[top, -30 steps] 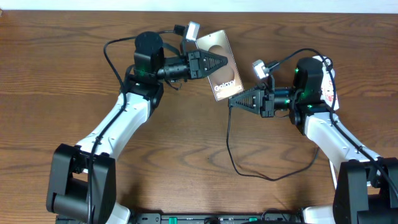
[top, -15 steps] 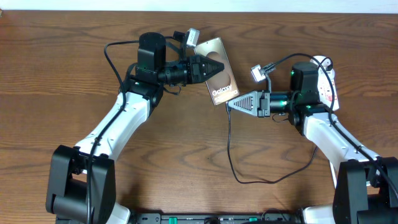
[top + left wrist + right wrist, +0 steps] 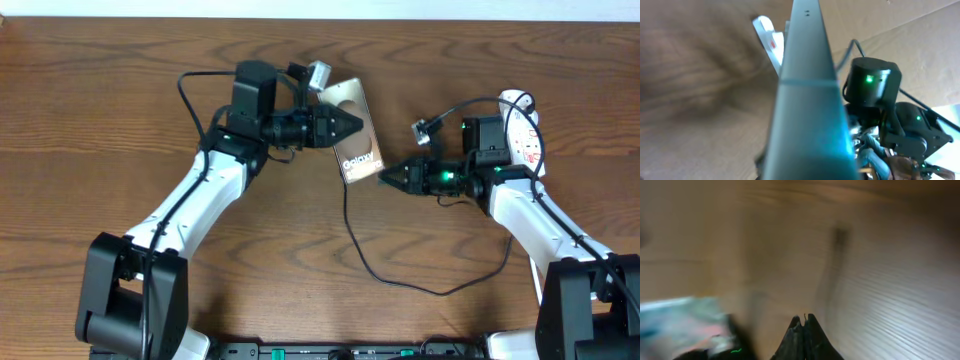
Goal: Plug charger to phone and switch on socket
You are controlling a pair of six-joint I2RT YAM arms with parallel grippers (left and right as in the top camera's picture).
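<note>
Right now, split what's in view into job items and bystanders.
Job: phone, charger cable, socket strip, left tool, right tool.
Bystanders: wooden table.

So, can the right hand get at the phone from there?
Probably yes. The right hand sits well below the lower end of the phone, which the left hand holds, with nothing between them.

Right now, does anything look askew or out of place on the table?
The bronze-grey Galaxy phone is not lying flat: the left gripper holds it tilted, and the left wrist view shows it edge-on. The thin black charger cable trails in a loose loop below it. The white power strip lies partly under the right arm.
</note>
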